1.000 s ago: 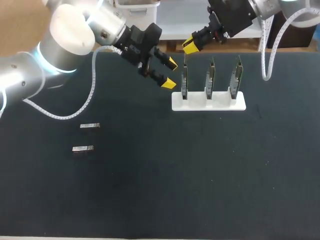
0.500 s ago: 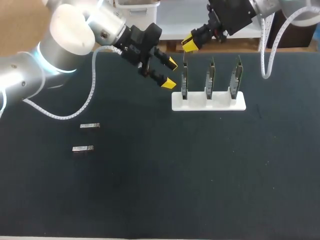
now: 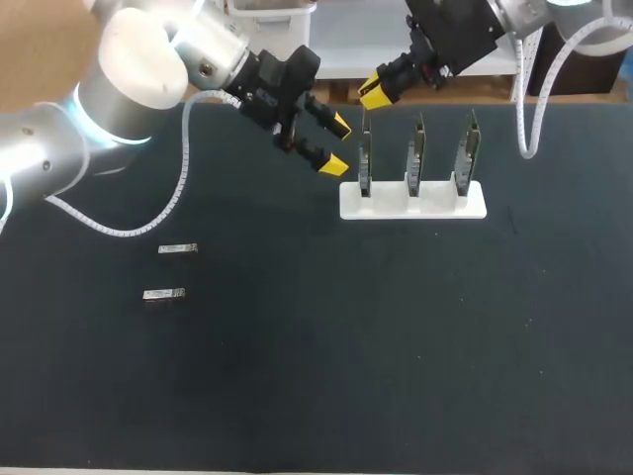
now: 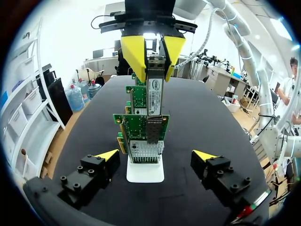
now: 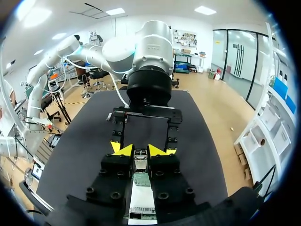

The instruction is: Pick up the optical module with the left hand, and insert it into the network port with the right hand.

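We hold the optical module [image 4: 154, 92] clenched between both fingers of the right tool [image 3: 376, 91]. It hangs end-down directly above the network port [image 4: 153, 135] of the first network card [image 3: 364, 158], the one at the left-arm end of the white holder [image 3: 435, 203]. We cannot tell whether its lower end already touches the port cage. The left tool [image 3: 336, 145] is released, fingers spread and carrying nothing, just beside that same card. Principal risk: a tilted or offset module catches on the cage rim, and downward force then bends the card or tips the holder, which we judge to rest loose on the tabletop [image 3: 396, 346]. Second risk: slip in the grip, since the fingers grasp only the module's upper end. Third risk: the left tool stands so near the card that a sideways correction by the right tool could bring the two together. Room is tight on the left-tool side and toward the second card [image 3: 416, 153]; above the cards and across the front of the tabletop it is open. The holder sits toward the far edge, and two spare modules [image 3: 178, 248] lie well apart from it.
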You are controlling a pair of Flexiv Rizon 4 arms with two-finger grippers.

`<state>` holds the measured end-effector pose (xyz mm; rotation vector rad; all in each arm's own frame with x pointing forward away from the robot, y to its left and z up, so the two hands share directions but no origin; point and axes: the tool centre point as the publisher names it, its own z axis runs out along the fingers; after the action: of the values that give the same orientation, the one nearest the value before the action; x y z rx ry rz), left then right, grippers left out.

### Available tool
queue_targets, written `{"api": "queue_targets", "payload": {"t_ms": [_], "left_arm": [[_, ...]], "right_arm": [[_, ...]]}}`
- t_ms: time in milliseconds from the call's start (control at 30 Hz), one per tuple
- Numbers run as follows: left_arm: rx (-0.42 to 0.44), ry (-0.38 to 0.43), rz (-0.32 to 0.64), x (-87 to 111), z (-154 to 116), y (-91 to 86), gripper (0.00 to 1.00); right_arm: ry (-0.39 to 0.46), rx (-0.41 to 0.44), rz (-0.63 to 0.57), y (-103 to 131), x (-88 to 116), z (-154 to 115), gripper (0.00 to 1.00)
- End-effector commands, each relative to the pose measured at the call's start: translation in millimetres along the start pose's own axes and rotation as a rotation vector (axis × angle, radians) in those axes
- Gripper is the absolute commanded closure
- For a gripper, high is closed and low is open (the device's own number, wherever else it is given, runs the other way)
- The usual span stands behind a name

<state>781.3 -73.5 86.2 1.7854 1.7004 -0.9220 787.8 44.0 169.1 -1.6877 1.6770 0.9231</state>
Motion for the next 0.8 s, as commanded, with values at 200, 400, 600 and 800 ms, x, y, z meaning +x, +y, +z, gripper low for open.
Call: {"api": "queue_targets", "payload": {"t_ms": [200, 400, 600, 800], "left_arm": [[0.004, 0.003, 0.001, -0.1, 0.1, 2.0, 0.00], [0.004, 0.003, 0.001, -0.1, 0.1, 2.0, 0.00], [0.004, 0.003, 0.001, -0.1, 0.1, 2.0, 0.00], [0.004, 0.003, 0.001, -0.1, 0.1, 2.0, 0.00]], "right_arm": [[0.013, 0.020, -0.007, 5.2, 1.7, 0.8, 1.00], [0.008, 0.038, -0.026, 5.7, -1.6, -2.2, 1.00], [0.010, 0.044, -0.038, 6.5, -2.8, -3.1, 1.00], [0.013, 0.041, -0.036, 6.1, -1.7, -1.4, 1.00]]}}
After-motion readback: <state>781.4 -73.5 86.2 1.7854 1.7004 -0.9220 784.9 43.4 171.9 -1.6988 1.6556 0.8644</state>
